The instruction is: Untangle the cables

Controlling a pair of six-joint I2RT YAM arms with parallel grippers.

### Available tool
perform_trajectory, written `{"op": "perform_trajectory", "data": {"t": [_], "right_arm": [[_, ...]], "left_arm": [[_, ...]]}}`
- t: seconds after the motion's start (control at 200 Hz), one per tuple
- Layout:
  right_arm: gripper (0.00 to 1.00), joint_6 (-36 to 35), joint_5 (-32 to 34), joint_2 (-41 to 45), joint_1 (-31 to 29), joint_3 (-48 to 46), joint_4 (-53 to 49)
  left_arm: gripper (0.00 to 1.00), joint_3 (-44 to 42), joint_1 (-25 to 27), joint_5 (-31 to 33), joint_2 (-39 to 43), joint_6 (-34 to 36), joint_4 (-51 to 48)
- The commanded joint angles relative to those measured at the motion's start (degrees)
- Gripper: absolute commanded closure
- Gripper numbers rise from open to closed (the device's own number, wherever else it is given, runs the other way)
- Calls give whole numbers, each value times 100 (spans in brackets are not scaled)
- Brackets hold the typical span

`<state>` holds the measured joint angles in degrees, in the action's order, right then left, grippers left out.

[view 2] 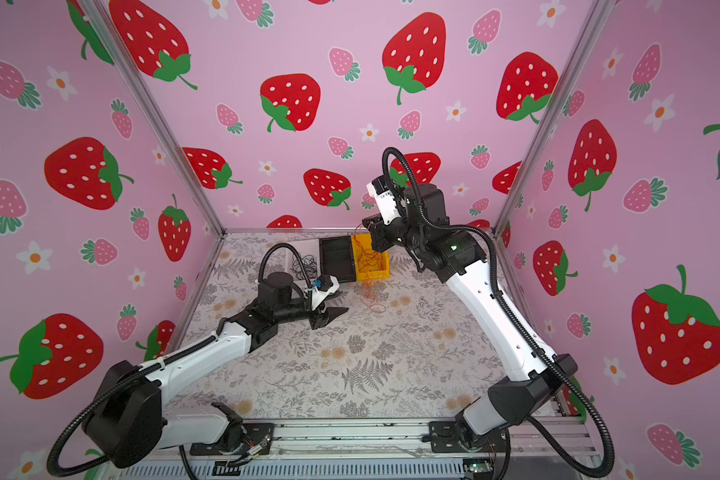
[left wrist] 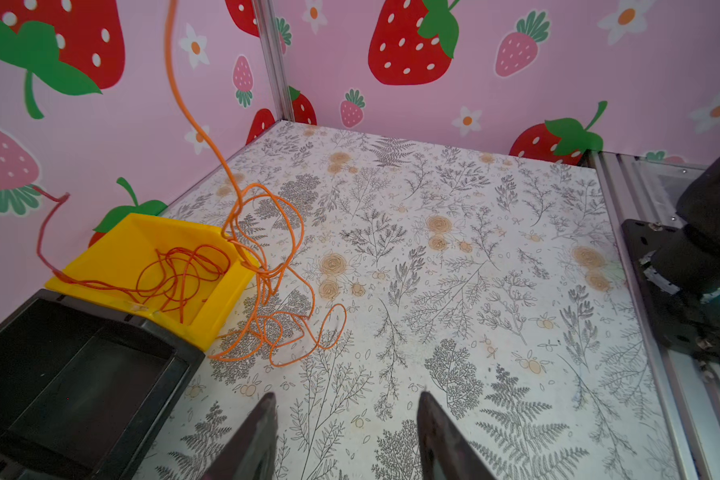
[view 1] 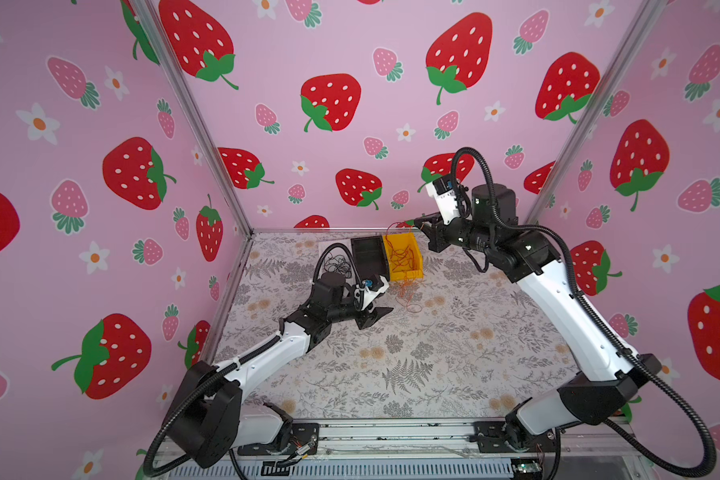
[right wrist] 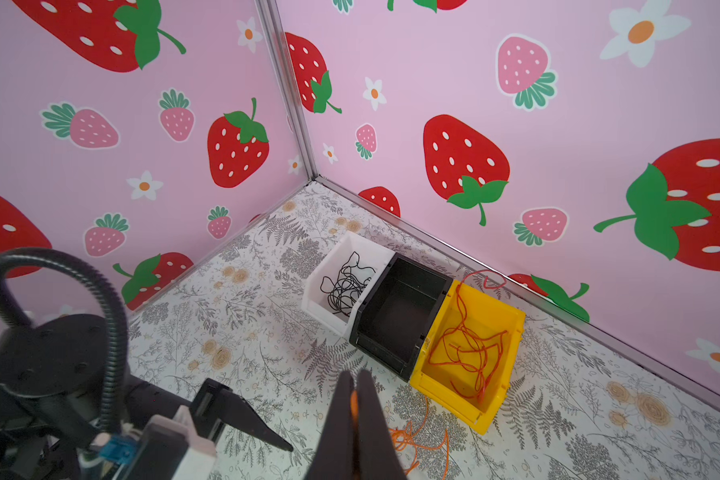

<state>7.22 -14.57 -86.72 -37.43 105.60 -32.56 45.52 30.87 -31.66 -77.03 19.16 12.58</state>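
**Two cables sorted, the orange one half lifted**

Three bins stand in a row along the back edge of the table (view 1: 433,365), nearer its back left corner. The white bin (right wrist: 316,301) holds the black cable (right wrist: 346,286) by itself. The yellow bin (right wrist: 495,311) holds the red cable (right wrist: 466,349), one end of which pokes up over the rim on the wall side. Those two look finished.

The black bin (right wrist: 400,316) between them is empty and is probably where the last cable belongs. The orange cable (left wrist: 267,291) is what is left. Its loops lie knotted on the table just in front of the yellow bin, and some lean on that bin's front corner. Whether it catches the red cable there cannot be told.

The right gripper (right wrist: 356,374) hangs high above the yellow bin with its jaws pinched tight on one strand of the orange cable, which runs down from it to the bundle. The left gripper (left wrist: 347,395) sits low over the table, near the bundle on its front side. Its jaws are partway apart and nothing is between them.

The front and right of the table are bare, so there is wide room to draw the cable out that way. The back wall and the bin rims hem in the far side, and a loop could snag on the yellow bin's corner.
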Motion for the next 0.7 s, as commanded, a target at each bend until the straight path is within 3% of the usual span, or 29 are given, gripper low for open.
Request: {"op": "perform_trajectory", "data": {"t": [0.0,0.16,0.345,0.49,0.695], "right_arm": [[100,-90,-154,234,-43,162,133],[100,-2,-413,234,-54,317,153],[100,-34,-571,269,-59,430,79],[100,-173,-628,211,-63,551,-94],[100,-325,-694,138,-63,684,-264]], "left_arm": [[47,411,59,112,-218,76,502],[47,494,110,252,-648,154,802],[36,440,121,732,-971,478,1317],[34,363,103,999,-928,875,1528],[35,26,50,818,-458,1748,1231]]}}
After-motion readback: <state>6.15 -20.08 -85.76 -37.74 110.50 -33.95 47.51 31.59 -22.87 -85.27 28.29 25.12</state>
